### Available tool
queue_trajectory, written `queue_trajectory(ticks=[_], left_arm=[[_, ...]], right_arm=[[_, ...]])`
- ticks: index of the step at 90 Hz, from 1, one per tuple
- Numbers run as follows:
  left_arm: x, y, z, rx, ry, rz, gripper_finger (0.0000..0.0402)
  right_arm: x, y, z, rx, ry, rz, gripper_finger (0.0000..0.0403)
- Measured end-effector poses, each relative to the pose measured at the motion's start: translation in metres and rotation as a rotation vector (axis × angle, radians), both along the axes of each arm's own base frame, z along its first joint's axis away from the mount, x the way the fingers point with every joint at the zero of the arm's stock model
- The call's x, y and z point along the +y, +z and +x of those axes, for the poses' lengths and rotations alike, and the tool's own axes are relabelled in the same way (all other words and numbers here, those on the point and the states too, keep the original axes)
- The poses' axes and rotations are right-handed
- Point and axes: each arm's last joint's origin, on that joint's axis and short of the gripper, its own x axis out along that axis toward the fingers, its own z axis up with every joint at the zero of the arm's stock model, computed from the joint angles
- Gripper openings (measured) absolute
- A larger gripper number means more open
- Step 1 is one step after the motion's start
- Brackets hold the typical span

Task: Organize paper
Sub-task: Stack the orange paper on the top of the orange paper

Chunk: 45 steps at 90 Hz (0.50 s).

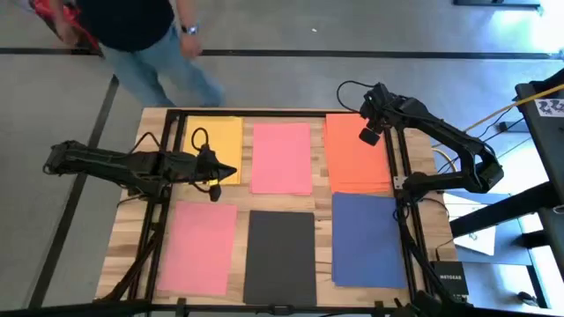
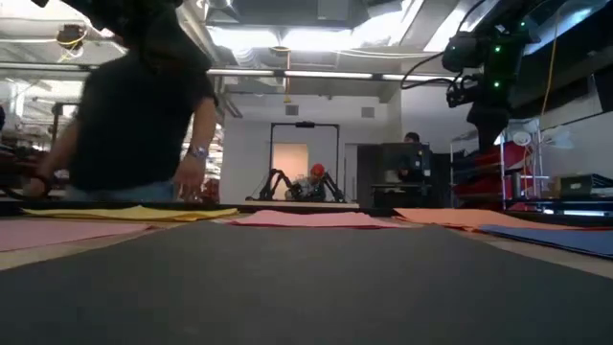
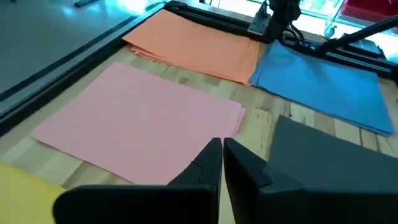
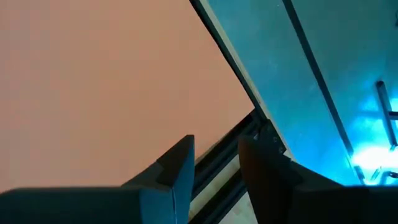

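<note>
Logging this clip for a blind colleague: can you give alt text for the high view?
Six paper sheets lie in two rows on a wooden table: yellow, pink and orange behind, pink, black and blue in front. The left gripper sits between yellow and pink, the right gripper over orange; a person stands beyond.

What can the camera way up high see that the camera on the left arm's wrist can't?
Only the high view shows the near pink sheet, the whole yellow sheet, the right gripper over the orange paper, and a person beside the table. Only the left wrist view shows the left gripper up close, fingers almost together. Both show the far pink sheet, orange, blue and black sheets.
</note>
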Motion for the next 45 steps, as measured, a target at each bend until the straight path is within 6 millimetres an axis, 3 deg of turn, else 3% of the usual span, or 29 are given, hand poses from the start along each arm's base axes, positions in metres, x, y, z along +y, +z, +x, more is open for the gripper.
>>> queue_trajectory(ticks=[13, 28, 45], left_arm=[[0.000, 0.000, 0.000, 0.005, -0.018, 0.009, 0.0000], [-0.006, -0.004, 0.000, 0.049, -0.225, -0.055, 0.0000], [-0.009, -0.027, -0.006, 0.291, -0.242, -0.230, 0.0000]], right_arm=[[0.000, 0.000, 0.000, -0.001, 0.000, -0.001, 0.0115], [0.001, 0.000, 0.001, -0.029, 0.013, 0.020, 0.0115], [0.003, -0.001, 0.005, -0.098, 0.059, 0.072, 0.0115]])
